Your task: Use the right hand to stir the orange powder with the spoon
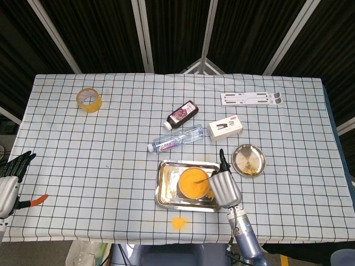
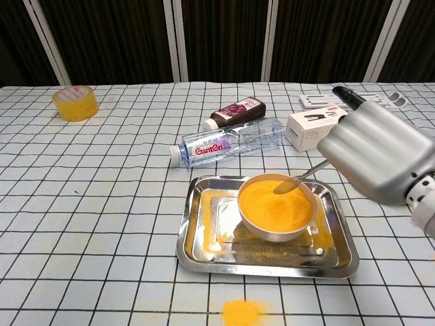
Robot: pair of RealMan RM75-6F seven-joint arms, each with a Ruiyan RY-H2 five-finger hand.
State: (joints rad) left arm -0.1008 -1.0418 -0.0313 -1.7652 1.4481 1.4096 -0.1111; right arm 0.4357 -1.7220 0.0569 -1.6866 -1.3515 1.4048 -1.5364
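The clear plastic water bottle (image 2: pixel 228 142) lying just behind the steel tray (image 2: pixel 197 238) carries a label reading roughly "GanTen"; no other print is legible.

Two bottles (image 1: pixel 182 115) (image 1: pixel 176 140), one bowl (image 2: pixel 275 206), one tray (image 2: pixel 204 238), one spoon (image 2: pixel 299 178), one tape roll (image 1: pixel 89 99), one small box (image 1: pixel 225 128), one round dish (image 1: pixel 248 160).

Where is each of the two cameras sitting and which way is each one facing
Head view: high above the near edge, looking steeply down on the whole table; shows left hand, right hand.
Chest view: low at the near edge, facing across the table; shows right hand only.
Shared: bowl of orange powder, spoon, tray.
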